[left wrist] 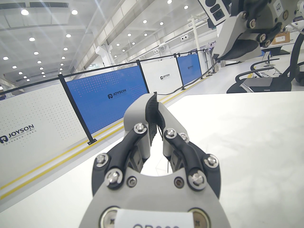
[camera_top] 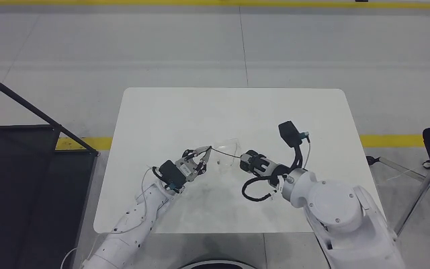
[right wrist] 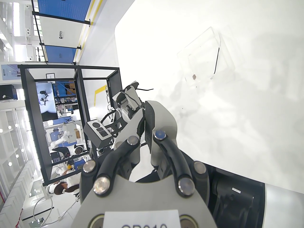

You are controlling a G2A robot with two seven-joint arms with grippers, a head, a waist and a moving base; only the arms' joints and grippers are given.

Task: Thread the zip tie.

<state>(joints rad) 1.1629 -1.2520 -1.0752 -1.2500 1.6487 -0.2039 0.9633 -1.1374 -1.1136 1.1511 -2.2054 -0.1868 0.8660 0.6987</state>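
Above the surface [camera_top: 302, 121], the zip tie [right wrist: 146, 88] is pinched by the closed left gripper [left wrist: 154, 100], its other end held in the closed right gripper [right wrist: 145, 110].

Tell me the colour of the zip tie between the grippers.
The zip tie is black; the top view shows it best.

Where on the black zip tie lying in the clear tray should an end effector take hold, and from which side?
Grip the spare zip tie mid-strap, coming straight down: it lies flat beside one wall of the clear tray, so a sideways approach would probably hit that wall. Close the end effector across the thin strap.
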